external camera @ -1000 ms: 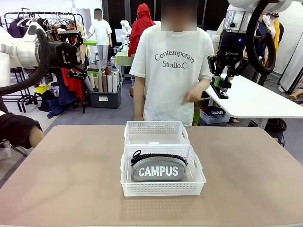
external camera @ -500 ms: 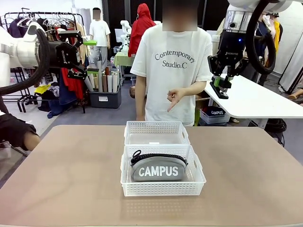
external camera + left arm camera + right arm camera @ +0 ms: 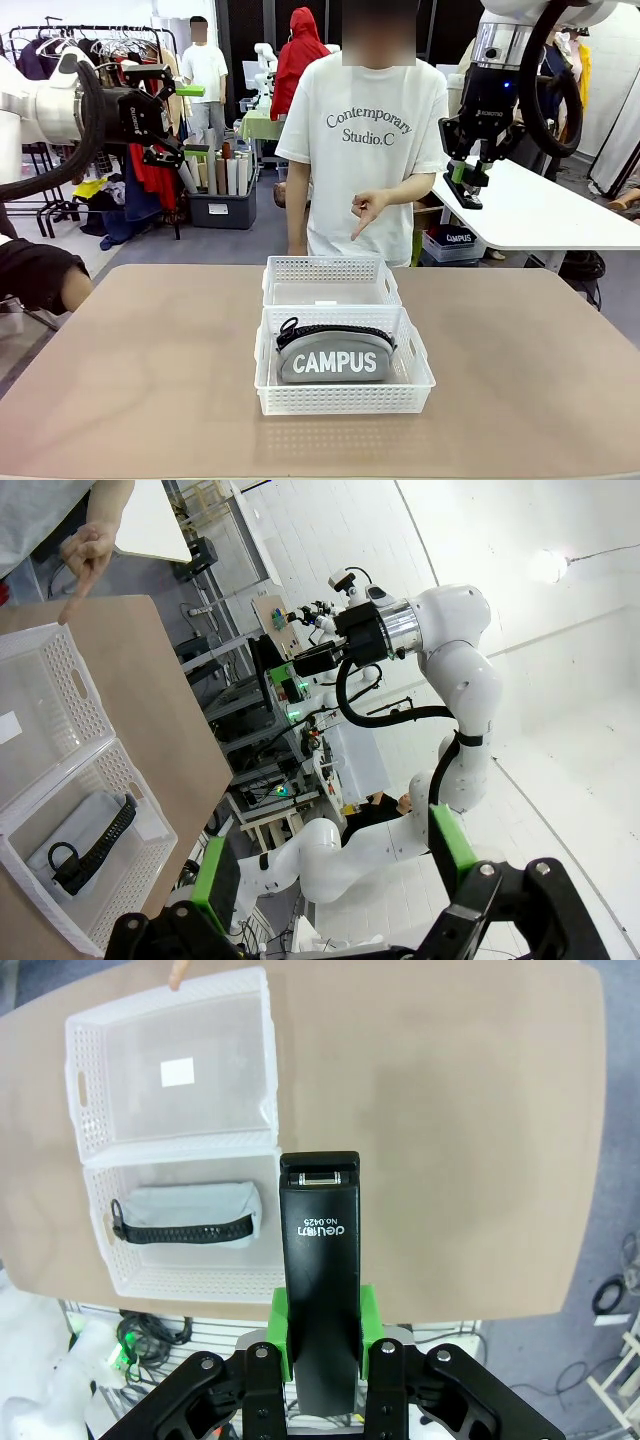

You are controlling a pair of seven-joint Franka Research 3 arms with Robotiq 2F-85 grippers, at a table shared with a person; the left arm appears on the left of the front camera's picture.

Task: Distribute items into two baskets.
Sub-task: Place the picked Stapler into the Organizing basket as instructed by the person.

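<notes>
Front view: person's hand (image 3: 368, 208) now turns downward, finger pointing at empty white lattice plastic basket (image 3: 330, 268), 12 o'clock of matching basket (image 3: 345, 400) holding grey fabric CAMPUS zip pouch (image 3: 334, 357). Aloft at 2 o'clock, right gripper (image 3: 468, 188) stays clenched on black stapler (image 3: 320, 1280); left gripper (image 3: 176, 120) spread, empty. Stapler's destination likely indicated.

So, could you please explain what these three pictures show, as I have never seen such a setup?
Two white robot arms work at a brown table, a person standing opposite. The front picture looks across the table from between the arms; the other two come from a camera on each wrist. Two white baskets stand on the table: the near basket holds a grey CAMPUS pouch, the far basket just a white label. The left gripper hangs open and holds nothing. The right gripper is shut on a black stapler, high above the table. The person's hand points down towards the far basket.
</notes>
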